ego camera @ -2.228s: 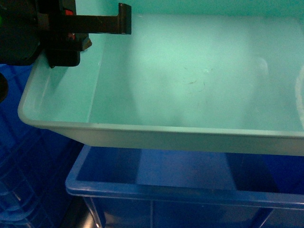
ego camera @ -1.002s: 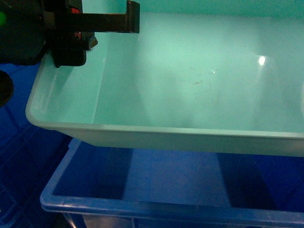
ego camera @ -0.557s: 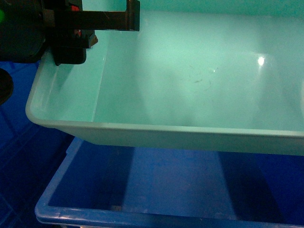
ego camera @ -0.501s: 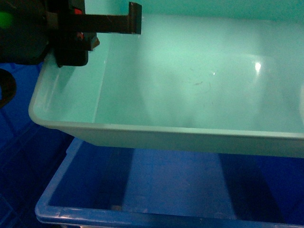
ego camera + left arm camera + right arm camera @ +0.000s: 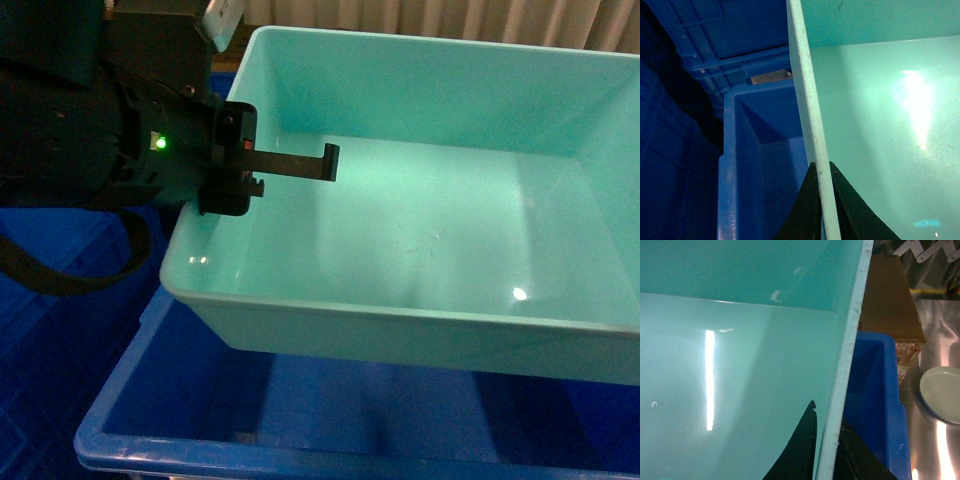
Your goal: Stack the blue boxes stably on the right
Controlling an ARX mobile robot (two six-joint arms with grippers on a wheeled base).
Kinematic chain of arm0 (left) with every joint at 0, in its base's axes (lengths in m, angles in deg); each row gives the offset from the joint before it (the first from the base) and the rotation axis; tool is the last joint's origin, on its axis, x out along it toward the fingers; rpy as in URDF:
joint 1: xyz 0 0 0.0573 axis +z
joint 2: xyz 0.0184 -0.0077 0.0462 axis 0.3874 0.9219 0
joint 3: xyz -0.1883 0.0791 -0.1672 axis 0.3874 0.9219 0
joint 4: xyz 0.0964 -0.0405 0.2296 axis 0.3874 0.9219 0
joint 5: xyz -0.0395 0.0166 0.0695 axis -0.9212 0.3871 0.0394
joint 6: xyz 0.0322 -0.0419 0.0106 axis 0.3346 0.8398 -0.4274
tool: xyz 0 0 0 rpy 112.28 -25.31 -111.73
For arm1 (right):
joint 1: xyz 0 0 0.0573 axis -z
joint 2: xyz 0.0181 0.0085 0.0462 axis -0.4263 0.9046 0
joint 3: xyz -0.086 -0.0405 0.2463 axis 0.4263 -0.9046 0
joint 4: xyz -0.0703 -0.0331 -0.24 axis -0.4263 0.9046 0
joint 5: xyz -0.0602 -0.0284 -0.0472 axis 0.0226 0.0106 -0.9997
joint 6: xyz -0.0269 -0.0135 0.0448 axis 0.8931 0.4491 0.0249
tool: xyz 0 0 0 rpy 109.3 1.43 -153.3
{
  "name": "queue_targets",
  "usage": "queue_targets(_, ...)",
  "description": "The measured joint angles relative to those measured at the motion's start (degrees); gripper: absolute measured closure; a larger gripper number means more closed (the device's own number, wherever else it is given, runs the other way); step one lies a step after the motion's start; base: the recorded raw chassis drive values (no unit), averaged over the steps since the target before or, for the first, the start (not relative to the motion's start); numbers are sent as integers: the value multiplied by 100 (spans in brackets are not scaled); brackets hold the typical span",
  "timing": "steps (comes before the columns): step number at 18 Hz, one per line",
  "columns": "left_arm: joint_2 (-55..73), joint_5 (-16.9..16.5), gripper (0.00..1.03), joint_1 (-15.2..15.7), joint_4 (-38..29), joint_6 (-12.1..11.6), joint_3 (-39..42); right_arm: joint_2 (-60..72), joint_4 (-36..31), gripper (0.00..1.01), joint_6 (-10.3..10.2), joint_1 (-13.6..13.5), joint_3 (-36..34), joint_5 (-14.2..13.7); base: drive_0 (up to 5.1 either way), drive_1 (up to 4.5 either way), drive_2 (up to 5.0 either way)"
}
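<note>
Both pincers clamp the unlabelled turquoise tub [image 5: 420, 230].

The turquoise tub [image 5: 430, 230] runs off the right edge of the head view, so its right wall is only partly seen and the right claw is not seen there; in the right wrist view only the dark tips of the right claw [image 5: 822, 452] show at the bottom edge, either side of the tub's rim. The dark-blue crate [image 5: 300, 430] below is mostly covered by the tub and cut by the bottom edge. The outer finger of the left claw [image 5: 235, 195] is hidden behind the tub's wall.
</note>
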Motion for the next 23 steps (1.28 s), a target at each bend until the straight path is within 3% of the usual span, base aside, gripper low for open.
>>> queue_targets(5, 730, -136, 101, 129, 186, 22, -527, 772, 192, 94, 77, 57, 533, 120, 0, 0, 0)
queue_targets(8, 2028, -297, 101, 374, 560, 44, -1447, 2098, 682, 94, 262, 61, 1475, 72, 0, 0, 0)
queue_targets(17, 2883, -315, 101, 404, 522, 332, -1447, 3016, 595, 94, 431, -37, 1517, -76, 0, 0, 0)
queue_targets(23, 3032, -389, 101, 485, 417, 345, -1414, 3112, 551, 94, 472, -173, 1613, -203, 0, 0, 0)
